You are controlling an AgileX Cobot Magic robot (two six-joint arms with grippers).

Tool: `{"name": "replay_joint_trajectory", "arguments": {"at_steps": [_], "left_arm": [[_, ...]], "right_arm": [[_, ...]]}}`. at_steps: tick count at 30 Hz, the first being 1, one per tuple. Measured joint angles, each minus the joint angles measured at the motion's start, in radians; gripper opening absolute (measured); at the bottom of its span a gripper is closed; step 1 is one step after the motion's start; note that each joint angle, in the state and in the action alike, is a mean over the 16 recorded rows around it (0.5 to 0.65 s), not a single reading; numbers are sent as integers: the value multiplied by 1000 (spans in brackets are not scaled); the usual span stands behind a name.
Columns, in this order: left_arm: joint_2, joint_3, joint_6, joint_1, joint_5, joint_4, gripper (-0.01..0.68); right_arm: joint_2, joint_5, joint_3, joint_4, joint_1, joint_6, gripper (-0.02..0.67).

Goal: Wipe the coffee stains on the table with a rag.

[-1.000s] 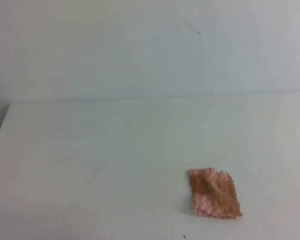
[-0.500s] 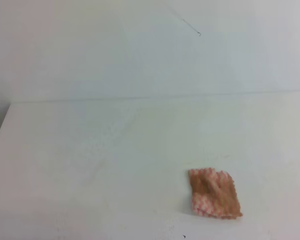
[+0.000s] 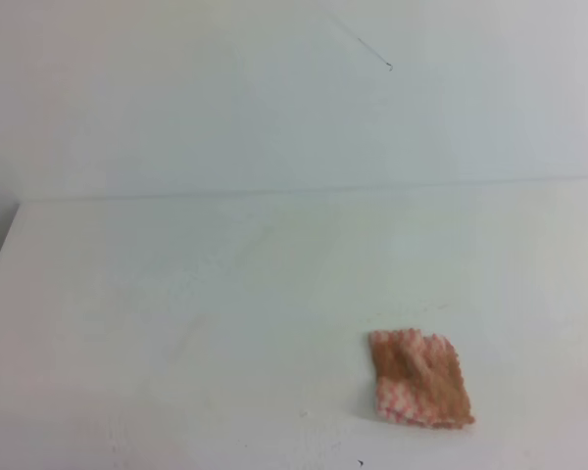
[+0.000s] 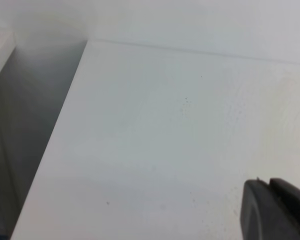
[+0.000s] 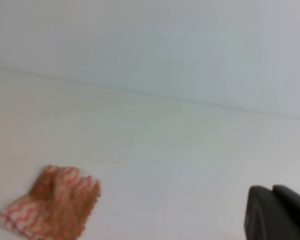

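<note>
Rag (image 3: 419, 379) lies flat on the table (image 3: 225, 313), near the front edge, right of centre; tan-orange tinge over its pink checks. No arm touches it. Right gripper (image 5: 277, 212): jaws closed together, holding nothing, well apart from the rag (image 5: 52, 202). Left gripper (image 4: 275, 207): 2 dark fingers pressed together, empty, over bare table.

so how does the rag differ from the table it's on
The rag is small, pink-red and white checked with a tan tinge; the table is wide and plain white. The rag looks soft and rumpled with a raised fold, while the table is smooth and flat. Neither the rag nor the table has a hand touching it.
</note>
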Motion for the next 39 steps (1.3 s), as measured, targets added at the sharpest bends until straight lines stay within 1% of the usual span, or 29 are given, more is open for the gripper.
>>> {"name": "replay_joint_trajectory", "arguments": {"at_steps": [5, 12, 15, 18, 24, 39], "left_arm": [[0, 0, 0, 0, 0, 0, -1], [0, 0, 0, 0, 0, 2, -1], [3, -5, 0, 0, 2, 3, -1], [3, -5, 0, 0, 2, 4, -1], [3, -5, 0, 0, 2, 6, -1], [3, -5, 0, 0, 2, 4, -1]], "right_arm": [[-113, -4, 81, 74, -142, 0, -4], [-229, -22, 205, 244, -345, 0, -4], [-258, -45, 240, 313, -409, 0, -4], [-269, -69, 265, 361, -453, 0, -4], [-269, -115, 286, 392, -488, 0, -4], [-268, -121, 287, 391, -490, -2, -4]]}}
